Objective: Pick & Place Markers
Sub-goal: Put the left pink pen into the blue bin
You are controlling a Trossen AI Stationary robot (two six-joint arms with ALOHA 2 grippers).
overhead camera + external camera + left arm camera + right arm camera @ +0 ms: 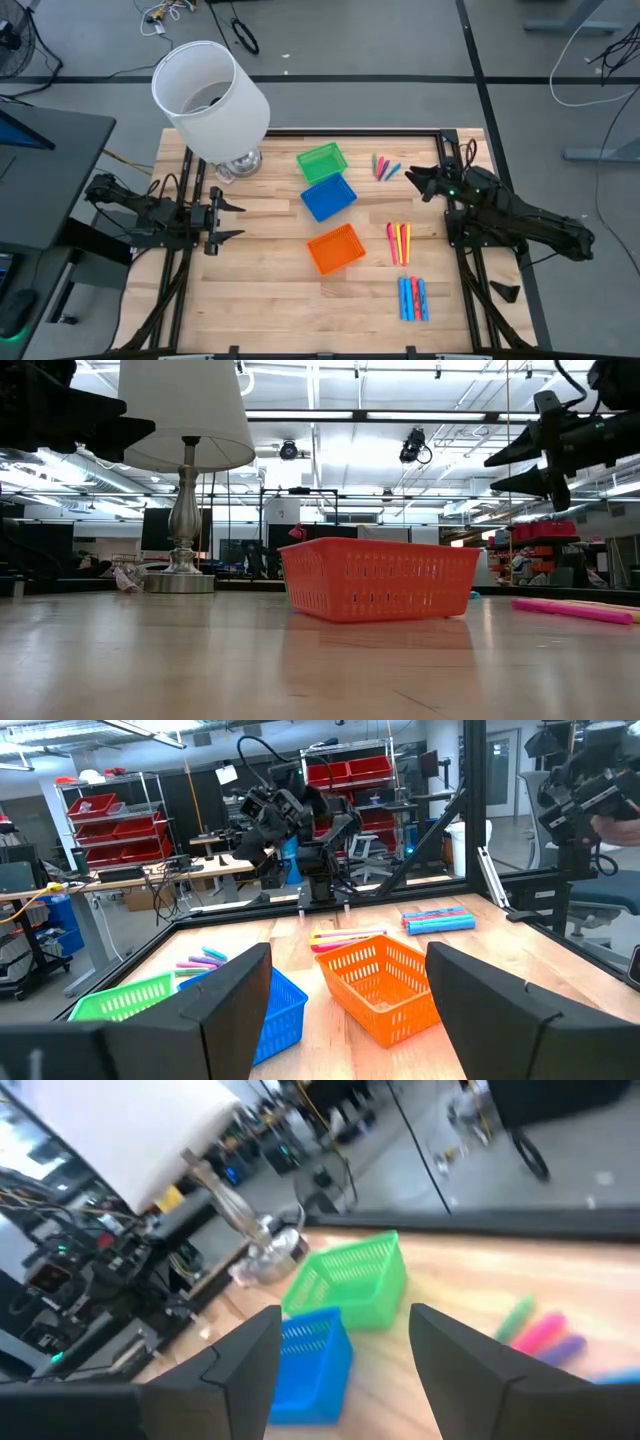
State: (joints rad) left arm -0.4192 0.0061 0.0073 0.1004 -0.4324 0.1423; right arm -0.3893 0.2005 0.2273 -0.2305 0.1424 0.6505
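Observation:
The markers lie flat on the wooden table in three groups on its right half: green, pink and blue ones at the far right (385, 167), pink, yellow and orange ones in the middle (399, 243), and blue and red ones nearest the front (413, 298). My right gripper (412, 180) hangs open above the table, just right of the far group, which shows past its fingers (540, 1330). My left gripper (232, 220) waits open at the table's left side, pointing level toward the trays (350, 990). Neither gripper touches anything.
A green tray (322, 161), a blue tray (329, 196) and an orange tray (336, 248) stand in a row down the table's middle. A lamp with a white shade (210, 95) stands at the far left. Bare wood lies at the near left.

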